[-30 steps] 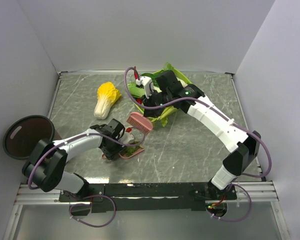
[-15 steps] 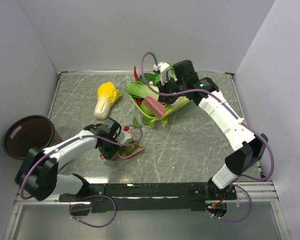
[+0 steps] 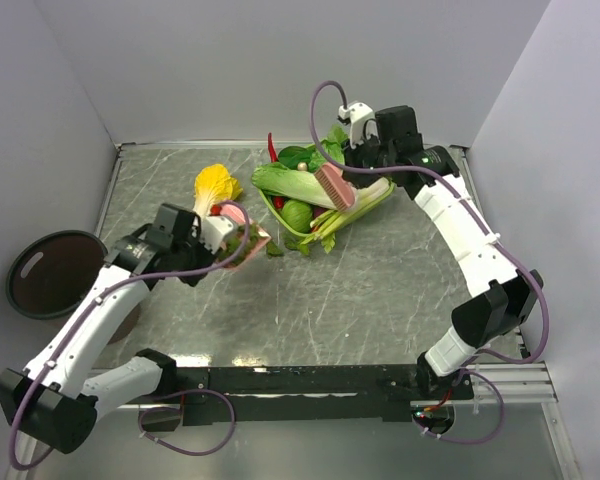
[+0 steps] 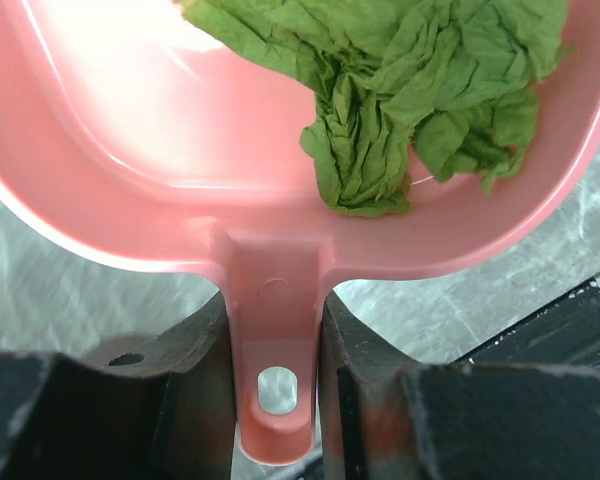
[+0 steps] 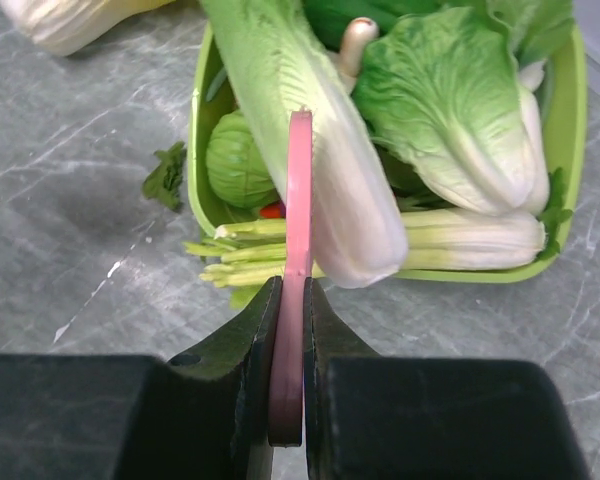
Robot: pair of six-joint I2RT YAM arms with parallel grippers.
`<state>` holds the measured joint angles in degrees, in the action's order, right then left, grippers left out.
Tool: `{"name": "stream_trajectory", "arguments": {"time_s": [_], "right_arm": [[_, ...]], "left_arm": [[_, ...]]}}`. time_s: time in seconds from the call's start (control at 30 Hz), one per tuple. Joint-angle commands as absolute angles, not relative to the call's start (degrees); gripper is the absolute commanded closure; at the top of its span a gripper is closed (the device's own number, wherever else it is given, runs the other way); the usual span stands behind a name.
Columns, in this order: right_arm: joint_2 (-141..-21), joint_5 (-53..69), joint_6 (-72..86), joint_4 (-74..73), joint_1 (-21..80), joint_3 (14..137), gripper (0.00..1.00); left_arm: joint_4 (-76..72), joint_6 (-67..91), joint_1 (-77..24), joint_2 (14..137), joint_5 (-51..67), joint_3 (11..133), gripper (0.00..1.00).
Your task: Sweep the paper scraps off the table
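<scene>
Carrying step: the loaded dustpan point(image 4: 130, 150) is off the counter point(image 3: 380, 290), judged to be on its way to the bin point(image 3: 50, 275).
Left claw point(image 4: 273, 340): clamped on the dustpan handle.
Right claw point(image 5: 290, 330): clamped on the brush point(image 5: 298, 200), held above the vegetable tray point(image 5: 194, 130).
Paper scraps point(image 4: 410, 90): bunched inside the dustpan; one stray scrap point(image 5: 165, 178) lies on the counter just beside the vegetable tray.
Next move: keep the dustpan level, travel left to the bin, tip out; then collect the stray scrap.

Nothing legible shows: no lettering, label, brand, number or sign on the pink dustpan point(image 4: 130, 130), the pink brush point(image 5: 299, 200), the green tray point(image 5: 196, 150) or the worktop point(image 3: 380, 290).
</scene>
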<state>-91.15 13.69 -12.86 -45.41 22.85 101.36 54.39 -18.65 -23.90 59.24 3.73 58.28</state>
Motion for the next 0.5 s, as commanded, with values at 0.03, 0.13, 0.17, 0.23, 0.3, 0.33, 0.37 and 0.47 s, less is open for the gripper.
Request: {"name": "stream_trajectory", "arguments": {"time_s": [0.03,0.13,0.17,0.23,0.3,0.33,0.37,0.47], "right_arm": [[-89.4,14.0,-10.5,-41.1,20.8,105.6,1.00],[-90.4,14.5,-8.8,-40.6,20.9,106.2,1.00],[-90.8,14.9,-8.4,-40.4,20.9,106.3,1.00],[-91.5,15.5,-7.2,-40.2,20.9,106.6,1.00],[-92.3,16.1,-6.2,-40.0,20.8,107.0,1.00],[-92.6,16.3,-5.9,-40.1,20.9,107.2,1.00],[-92.8,16.4,-5.5,-40.1,20.9,107.3,1.00],[-93.4,17.0,-5.1,-39.8,20.9,107.8,1.00]], "left_arm": [[59.1,-15.7,-15.6,59.0,2.6,65.3,0.99],[59.0,-15.3,-10.3,58.6,3.3,67.7,0.99],[58.7,-15.1,-9.1,58.4,3.6,68.1,0.99],[58.5,-14.9,-5.1,57.9,3.8,69.4,0.99],[58.8,-14.6,-1.3,57.9,4.0,71.6,0.99],[58.9,-14.4,-0.2,57.8,4.0,72.7,0.99],[59.0,-14.0,2.1,57.8,4.1,74.7,0.99],[60.1,-13.2,7.1,57.5,4.6,78.0,0.99]]}}
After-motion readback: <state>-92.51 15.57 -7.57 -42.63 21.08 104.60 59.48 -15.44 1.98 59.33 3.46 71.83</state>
